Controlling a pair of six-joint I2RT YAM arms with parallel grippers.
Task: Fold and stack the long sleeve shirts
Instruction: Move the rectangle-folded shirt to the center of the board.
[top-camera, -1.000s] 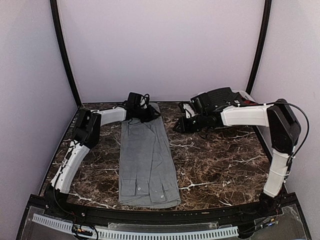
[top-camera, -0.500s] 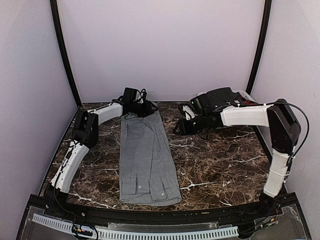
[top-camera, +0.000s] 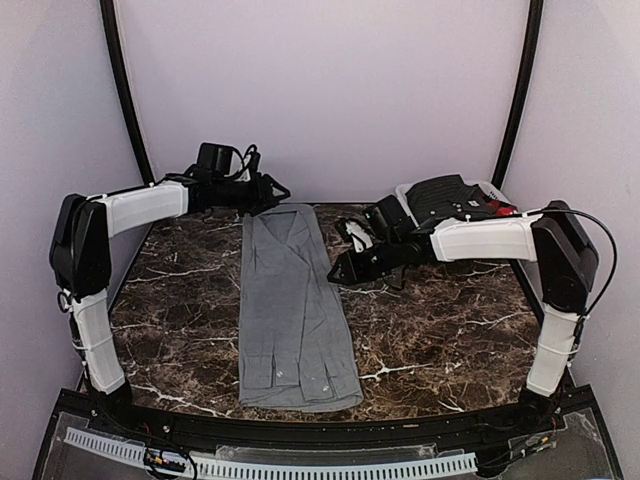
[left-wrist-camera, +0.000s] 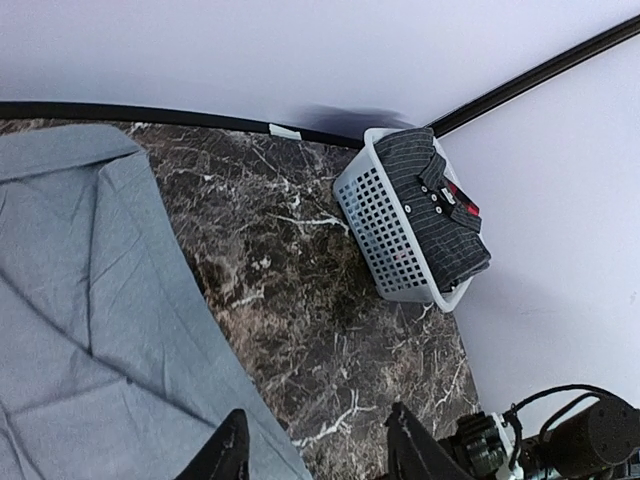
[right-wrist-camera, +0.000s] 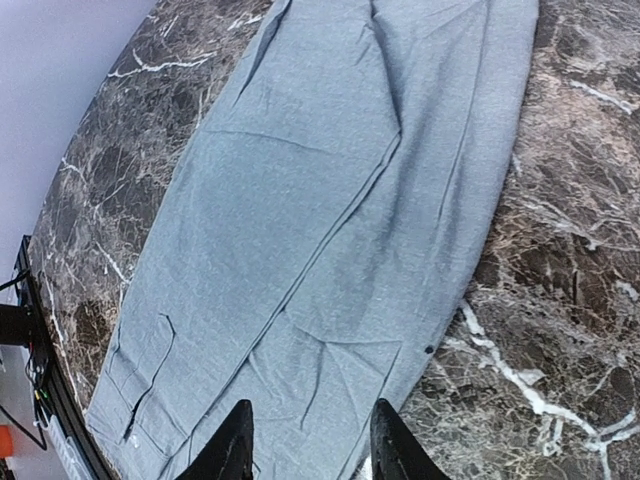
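A plain mid-grey long sleeve shirt (top-camera: 295, 310) lies on the marble table as a long narrow strip, collar at the far end. It also shows in the left wrist view (left-wrist-camera: 80, 300) and the right wrist view (right-wrist-camera: 330, 220). My left gripper (top-camera: 272, 190) is open and empty, raised above the collar end (left-wrist-camera: 320, 455). My right gripper (top-camera: 335, 275) is open and empty, just above the shirt's right edge (right-wrist-camera: 312, 450). A dark striped shirt (top-camera: 445, 192) lies folded in a white basket (top-camera: 492, 188) at the far right; the left wrist view shows the shirt (left-wrist-camera: 445, 210) and basket (left-wrist-camera: 385, 225).
The dark marble table (top-camera: 440, 330) runs to black corner posts and lilac walls at the back and sides. The basket stands in the far right corner behind my right arm. A black frame rail (top-camera: 300, 425) lines the near edge.
My left arm has lifted and swung back and left, away from the shirt's collar end. My right gripper has moved left, to the shirt's right edge. The shirt lies flat.
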